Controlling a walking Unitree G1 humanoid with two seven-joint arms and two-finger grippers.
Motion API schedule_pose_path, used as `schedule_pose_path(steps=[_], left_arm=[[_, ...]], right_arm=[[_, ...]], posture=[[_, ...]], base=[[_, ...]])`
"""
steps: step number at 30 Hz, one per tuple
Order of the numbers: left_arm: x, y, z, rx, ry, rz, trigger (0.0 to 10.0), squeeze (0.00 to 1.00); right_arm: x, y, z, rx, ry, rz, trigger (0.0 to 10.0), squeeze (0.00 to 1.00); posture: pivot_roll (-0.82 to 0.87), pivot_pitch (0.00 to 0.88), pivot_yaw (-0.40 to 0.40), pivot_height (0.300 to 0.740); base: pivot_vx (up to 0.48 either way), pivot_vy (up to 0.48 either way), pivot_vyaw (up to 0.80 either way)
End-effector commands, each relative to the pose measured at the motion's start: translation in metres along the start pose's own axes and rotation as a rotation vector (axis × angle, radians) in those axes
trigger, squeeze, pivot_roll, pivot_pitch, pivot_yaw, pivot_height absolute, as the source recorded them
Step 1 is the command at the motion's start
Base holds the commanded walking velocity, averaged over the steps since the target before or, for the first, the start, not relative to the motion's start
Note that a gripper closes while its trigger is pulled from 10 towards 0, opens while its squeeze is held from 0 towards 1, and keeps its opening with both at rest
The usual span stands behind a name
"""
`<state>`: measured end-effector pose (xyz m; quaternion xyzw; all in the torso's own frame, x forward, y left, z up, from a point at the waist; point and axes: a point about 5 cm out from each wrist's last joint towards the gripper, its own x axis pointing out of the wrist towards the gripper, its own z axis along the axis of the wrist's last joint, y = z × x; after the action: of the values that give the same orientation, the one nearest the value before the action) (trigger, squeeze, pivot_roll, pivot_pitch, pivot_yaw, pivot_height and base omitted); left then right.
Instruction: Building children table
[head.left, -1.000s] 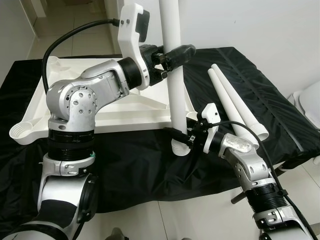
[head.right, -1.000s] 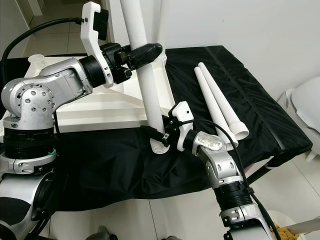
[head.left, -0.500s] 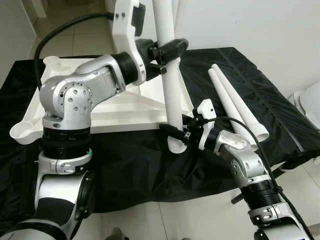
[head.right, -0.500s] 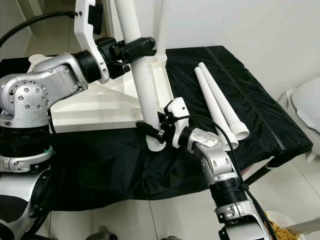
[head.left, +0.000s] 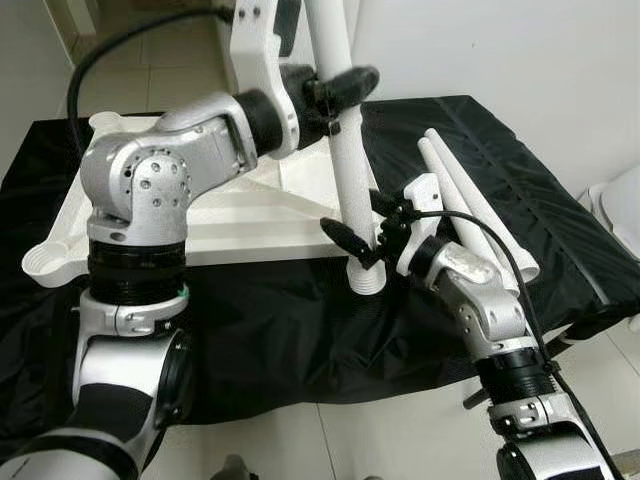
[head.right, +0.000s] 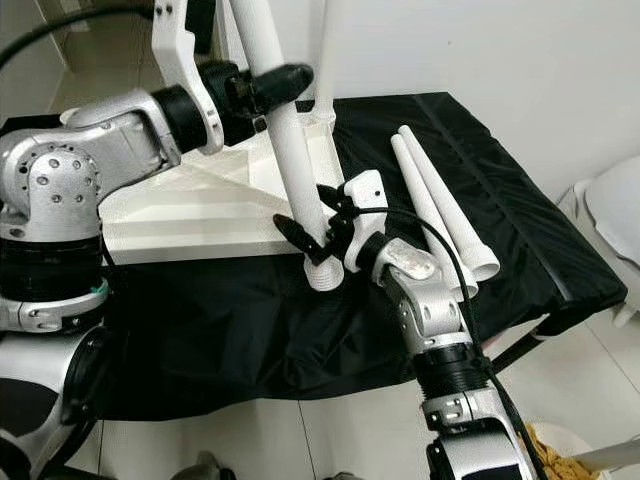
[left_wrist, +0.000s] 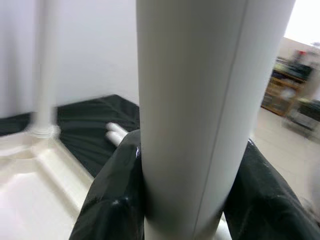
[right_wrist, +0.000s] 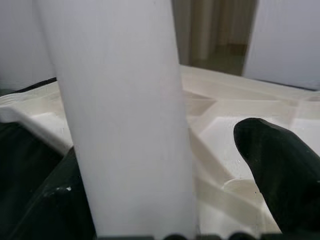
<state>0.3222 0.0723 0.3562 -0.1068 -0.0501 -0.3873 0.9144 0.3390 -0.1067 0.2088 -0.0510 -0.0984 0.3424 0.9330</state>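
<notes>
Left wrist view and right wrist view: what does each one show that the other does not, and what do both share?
Left wrist view: the left gripper, jaws shut on the held leg; two spare legs lying on the black cloth; an upright leg standing in a corner of the white tabletop.
Right wrist view: the right gripper, jaws open around the held leg, one finger clear of it; the tabletop's ribs.
Shared: the held leg and the white tabletop.

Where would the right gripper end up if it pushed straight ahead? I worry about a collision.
Likely the upturned white tabletop: the right gripper straddles the held table leg and points toward it, though depth is uncertain.
</notes>
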Motion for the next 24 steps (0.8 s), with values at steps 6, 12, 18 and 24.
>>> schedule_pose_path(steps=[6,12,18,24], left_arm=[[0.006,0.009,0.018,0.131,-0.063,0.198,10.0,0.0],[0.011,0.011,0.026,0.184,-0.1,0.298,10.0,0.0],[0.016,0.01,0.032,0.251,-0.139,0.411,10.0,0.0],[0.02,0.01,0.037,0.282,-0.159,0.473,10.0,0.0]], right_arm=[[0.015,-0.001,0.008,-0.086,0.009,-0.175,10.0,0.0],[0.029,0.004,0.006,-0.144,0.043,-0.302,10.0,0.0],[0.044,0.012,0.003,-0.262,0.097,-0.502,10.0,0.0],[0.053,0.023,0.002,-0.302,0.122,-0.624,10.0,0.0]], posture=[[-0.02,0.007,-0.009,0.74],[-0.02,0.021,-0.011,0.74],[-0.02,0.032,-0.017,0.74],[-0.01,0.041,-0.021,0.74]], base=[[0.0,0.0,0.0],[0.0,0.0,0.0],[0.0,0.0,0.0],[0.0,0.0,0.0]])
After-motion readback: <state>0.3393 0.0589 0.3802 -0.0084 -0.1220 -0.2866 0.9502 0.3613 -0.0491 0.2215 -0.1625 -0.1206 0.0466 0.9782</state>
